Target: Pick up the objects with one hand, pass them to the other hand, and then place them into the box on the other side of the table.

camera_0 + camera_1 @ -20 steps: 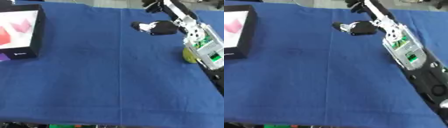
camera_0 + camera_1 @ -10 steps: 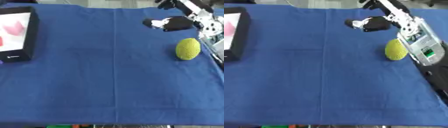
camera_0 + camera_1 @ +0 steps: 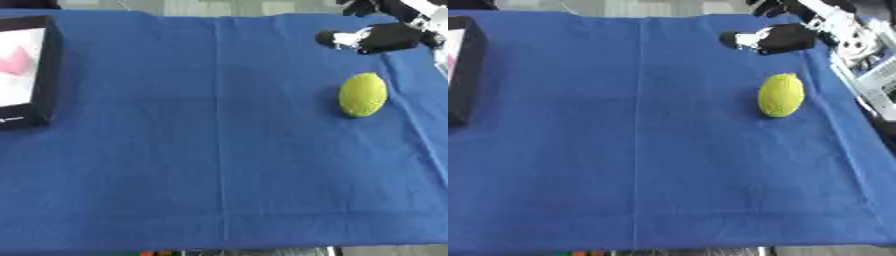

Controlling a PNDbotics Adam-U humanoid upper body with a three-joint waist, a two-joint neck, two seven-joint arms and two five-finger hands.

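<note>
Right hand (image 3: 785,37) near the counter's (image 3: 219,165) far right corner, grip state unclear, yellow-green ball (image 3: 362,94) lying apart by right edge, box (image 3: 26,70) at left edge.

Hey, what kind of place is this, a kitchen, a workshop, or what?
Probably a robot test bench, not a home: a table under a plain blue cloth, a single yellow-green ball, a black box at one side, and a robot hand above the far edge.
</note>
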